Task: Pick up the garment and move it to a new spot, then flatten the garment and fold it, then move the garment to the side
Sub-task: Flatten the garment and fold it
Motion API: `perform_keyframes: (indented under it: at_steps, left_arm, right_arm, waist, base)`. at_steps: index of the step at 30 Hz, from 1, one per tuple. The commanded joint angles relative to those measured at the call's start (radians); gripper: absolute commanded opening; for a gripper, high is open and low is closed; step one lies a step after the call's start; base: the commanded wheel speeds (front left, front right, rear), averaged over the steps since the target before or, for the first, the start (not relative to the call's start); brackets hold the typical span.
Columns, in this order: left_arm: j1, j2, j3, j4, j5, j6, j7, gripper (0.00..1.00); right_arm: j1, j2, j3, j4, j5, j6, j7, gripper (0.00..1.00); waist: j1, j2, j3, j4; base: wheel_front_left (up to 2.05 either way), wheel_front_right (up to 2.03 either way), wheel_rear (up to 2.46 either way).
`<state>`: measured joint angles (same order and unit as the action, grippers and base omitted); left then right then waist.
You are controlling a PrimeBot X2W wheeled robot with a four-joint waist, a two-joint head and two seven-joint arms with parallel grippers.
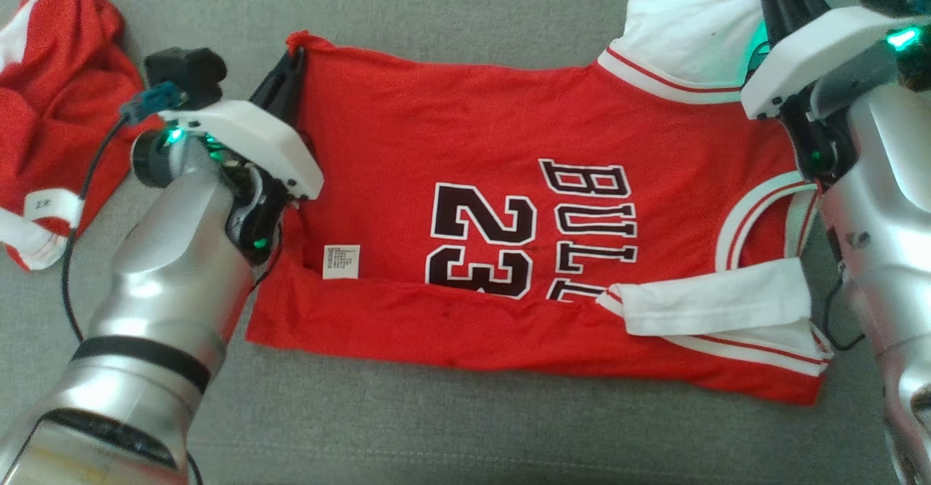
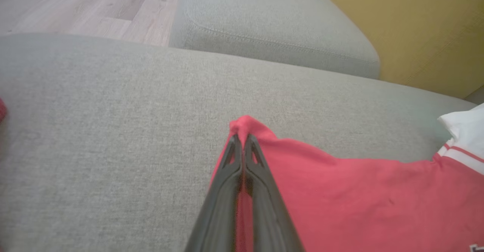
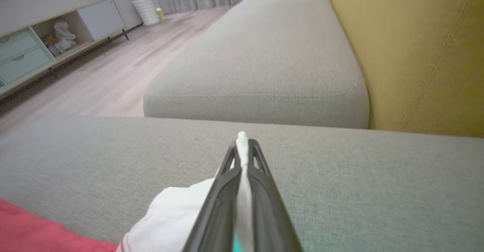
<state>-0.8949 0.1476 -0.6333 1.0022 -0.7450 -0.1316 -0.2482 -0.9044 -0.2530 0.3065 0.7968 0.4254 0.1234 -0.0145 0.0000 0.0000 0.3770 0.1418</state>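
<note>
Red jersey [image 1: 451, 143]: left gripper [image 2: 242, 136] pinches corner [image 2: 246, 124], right gripper [image 3: 242, 144] sleeve [image 3: 177, 206]; head view shows number [image 1: 484, 241].

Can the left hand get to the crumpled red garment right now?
Probably not yet: the left hand is shut on a corner of the red 23 jersey. The crumpled red garment lies beside it with nothing between, so it must let go first.

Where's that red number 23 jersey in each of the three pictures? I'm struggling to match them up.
Head view: jersey spread across the middle.
Left wrist view: jersey lower right, a red corner pinched by the left hand.
Right wrist view: jersey red edge bottom left, white sleeve pinched by the right hand.
Shared landmark: the grey sofa cushion beneath it.
</note>
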Motion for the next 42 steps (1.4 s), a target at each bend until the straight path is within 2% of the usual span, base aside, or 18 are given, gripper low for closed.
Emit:
perform_keyframes:
  at_steps: [1, 7, 11, 21, 27, 28, 29, 30, 31, 35, 42]
  left_arm:
    - [-0.011, 0.049, 0.034, -0.034, -0.006, 0.004, -0.013, 0.0]
    - [0.075, 0.085, 0.066, -0.137, -0.011, 0.022, -0.013, 0.0]
    - [0.155, 0.105, 0.08, -0.188, -0.038, 0.033, -0.009, 0.0]
    - [0.395, 0.152, 0.143, -0.404, -0.121, 0.095, -0.008, 0.0]
    - [0.519, 0.177, 0.159, -0.504, -0.161, 0.141, 0.025, 0.0]
    - [0.535, 0.183, 0.156, -0.513, -0.16, 0.151, 0.031, 0.0]
    - [0.548, 0.188, 0.156, -0.52, -0.158, 0.163, 0.032, 0.24]
    - [0.56, 0.191, 0.157, -0.527, -0.157, 0.172, 0.032, 0.72]
    - [0.571, 0.194, 0.152, -0.532, -0.152, 0.18, 0.035, 1.0]
    - [0.612, 0.209, 0.147, -0.562, -0.121, 0.223, 0.022, 1.0]
    - [0.692, 0.23, 0.202, -0.728, 0.046, 0.359, -0.012, 1.0]
  right_arm:
    - [0.011, 0.001, 0.004, -0.051, 0.013, 0.007, -0.012, 0.0]
    - [0.149, -0.001, -0.044, -0.211, 0.055, 0.007, 0.008, 0.0]
    - [0.263, 0.007, -0.082, -0.322, 0.02, 0.007, 0.014, 0.0]
    - [0.692, 0.142, -0.214, -0.666, -0.054, 0.007, 0.111, 0.0]
    - [0.861, 0.188, -0.258, -0.78, -0.115, 0.007, 0.151, 0.0]
    - [0.879, 0.192, -0.261, -0.787, -0.125, 0.007, 0.159, 0.13]
    - [0.895, 0.195, -0.261, -0.792, -0.129, 0.007, 0.165, 0.56]
    - [0.911, 0.198, -0.263, -0.794, -0.132, 0.007, 0.171, 1.0]
    - [0.927, 0.199, -0.267, -0.796, -0.142, 0.007, 0.177, 1.0]
    - [0.963, 0.202, -0.267, -0.815, -0.161, 0.007, 0.159, 1.0]
    - [0.976, 0.202, -0.258, -0.933, -0.257, 0.007, 0.073, 1.0]
  waist:
    - [0.0, 0.0, -0.022, -0.013]
    - [0.0, 0.0, -0.065, -0.031]
    - [0.0, 0.0, -0.091, -0.051]
    - [0.0, 0.0, -0.112, -0.078]
    - [0.0, 0.0, -0.113, -0.094]
    - [0.0, 0.0, -0.113, -0.096]
    - [0.0, 0.0, -0.112, -0.097]
    - [0.0, 0.0, -0.113, -0.098]
    - [0.0, 0.0, -0.114, -0.097]
    - [0.0, 0.0, -0.123, -0.104]
    - [0.0, 0.0, -0.162, -0.102]
  base:
    - [0.0, 0.0, 0.0]
    - [0.0, 0.0, 0.0]
    - [0.0, 0.0, 0.0]
    - [0.0, 0.0, 0.0]
    - [0.0, 0.0, 0.0]
    - [0.0, 0.0, 0.0]
    - [0.0, 0.0, 0.0]
    - [0.0, 0.0, 0.0]
    - [0.0, 0.0, 0.0]
    - [0.0, 0.0, 0.0]
    - [0.0, 0.0, 0.0]
